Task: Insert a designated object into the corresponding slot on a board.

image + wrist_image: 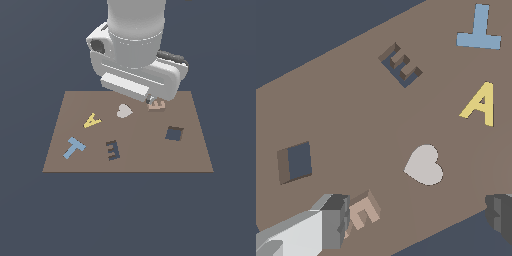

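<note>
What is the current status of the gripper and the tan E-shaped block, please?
Gripper open, one finger beside the tan E-shaped block, not gripped. Block flat on the brown board. Dark E-shaped slot empty. Grey heart near the path.

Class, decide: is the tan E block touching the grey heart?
Apart. The wrist view shows bare board between the tan E block and the grey heart.

A flat, matt brown finish is shown on the board; the tan E block, yellow A and grey heart are rendered smooth, unglossed; the gripper appears satin grey
</note>
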